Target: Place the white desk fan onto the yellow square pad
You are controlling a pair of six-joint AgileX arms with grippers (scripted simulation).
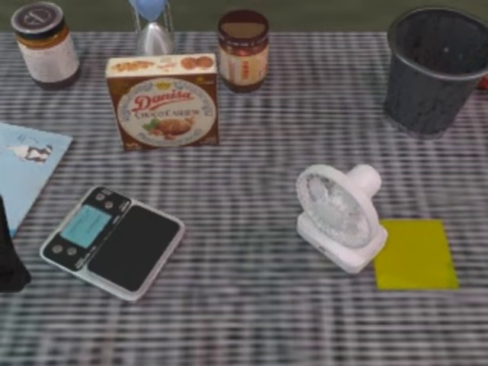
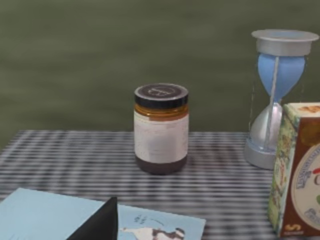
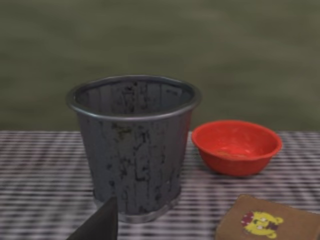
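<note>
While the left gripper (image 1: 9, 263) sits far left, the white desk fan (image 1: 341, 216) touches the yellow square pad (image 1: 415, 254).

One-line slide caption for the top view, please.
White desk fan stands beside the yellow square pad, not yet on it; left gripper parked at the table's left edge.

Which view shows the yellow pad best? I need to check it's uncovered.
The top view: the yellow square pad lies in full view, with the white desk fan beside it at its left edge. Neither wrist view shows it.
</note>
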